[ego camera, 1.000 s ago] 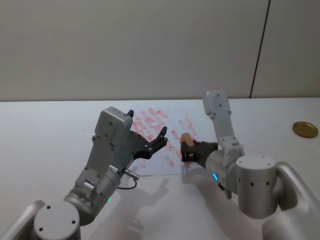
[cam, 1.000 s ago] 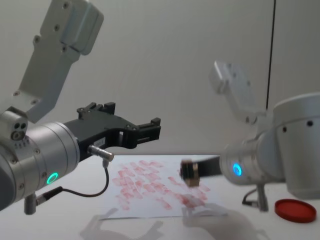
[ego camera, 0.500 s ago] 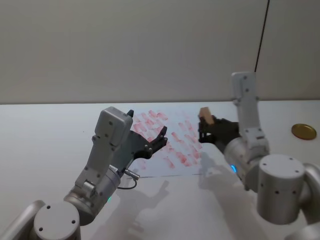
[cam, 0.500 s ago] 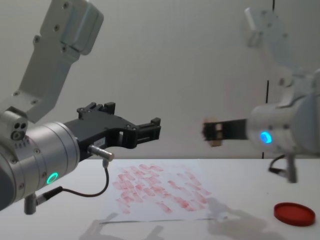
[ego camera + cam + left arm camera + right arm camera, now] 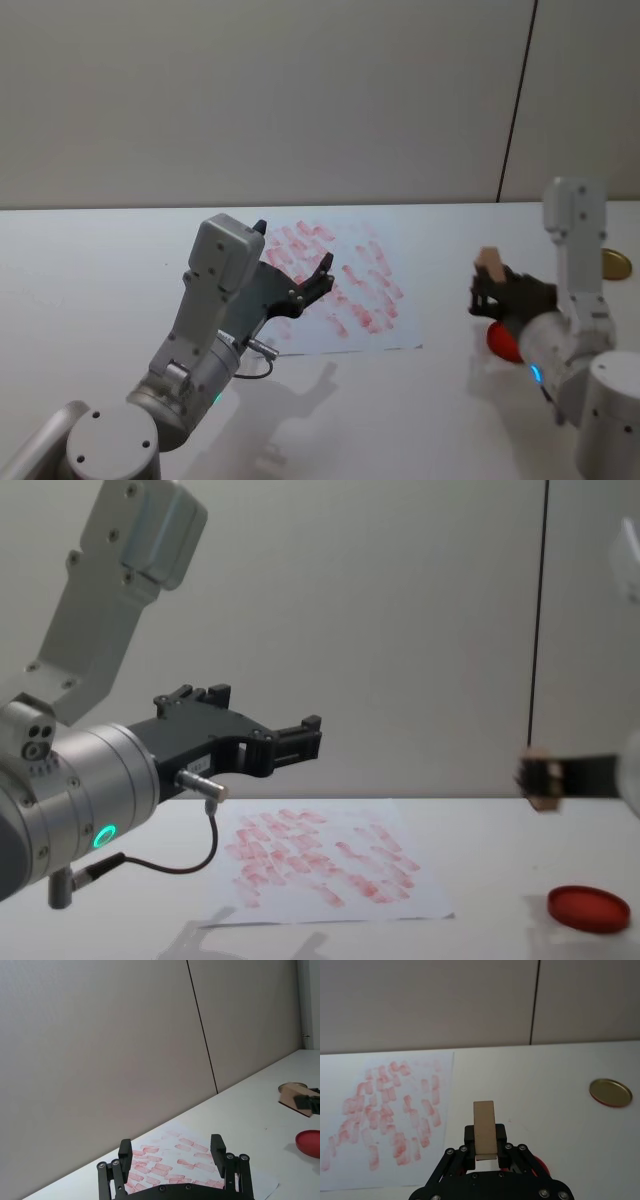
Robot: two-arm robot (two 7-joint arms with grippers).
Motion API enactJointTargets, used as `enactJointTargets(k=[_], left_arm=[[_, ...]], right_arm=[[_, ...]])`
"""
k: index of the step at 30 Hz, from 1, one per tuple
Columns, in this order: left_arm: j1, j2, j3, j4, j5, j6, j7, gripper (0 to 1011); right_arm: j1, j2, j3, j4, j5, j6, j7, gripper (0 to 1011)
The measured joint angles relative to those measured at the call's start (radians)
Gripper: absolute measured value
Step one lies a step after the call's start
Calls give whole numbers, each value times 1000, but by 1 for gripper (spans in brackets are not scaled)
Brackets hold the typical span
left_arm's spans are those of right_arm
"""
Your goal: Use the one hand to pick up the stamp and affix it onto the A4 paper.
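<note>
The stamp (image 5: 484, 1127), a small tan wooden block, stands upright between the fingers of my right gripper (image 5: 485, 1149), which is shut on it. In the head view the stamp (image 5: 489, 263) and right gripper (image 5: 487, 296) hang in the air to the right of the A4 paper (image 5: 372, 300), just above a red ink pad (image 5: 503, 341). The paper (image 5: 320, 875) lies flat, covered with rows of red stamp marks. My left gripper (image 5: 295, 252) hovers open over the paper's left part, holding nothing.
A round gold lid (image 5: 615, 262) lies at the far right of the white table. The red ink pad (image 5: 588, 907) sits right of the paper, below the stamp (image 5: 544, 800). A cable with a metal plug (image 5: 200, 788) hangs from the left arm.
My right gripper has carried the stamp up off the paper and to the right, ending over the red ink pad. The left arm has not moved.
</note>
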Motion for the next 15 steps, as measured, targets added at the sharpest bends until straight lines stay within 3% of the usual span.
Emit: enactJointTargets(k=[10, 15], left_arm=[[0, 0, 0, 0, 0, 0, 0, 993], [0, 0, 0, 0, 0, 0, 0, 993]], right_arm=[[-51, 29, 53, 2, 83, 26, -58, 216], [-55, 34, 67, 20, 103, 28, -61, 216]])
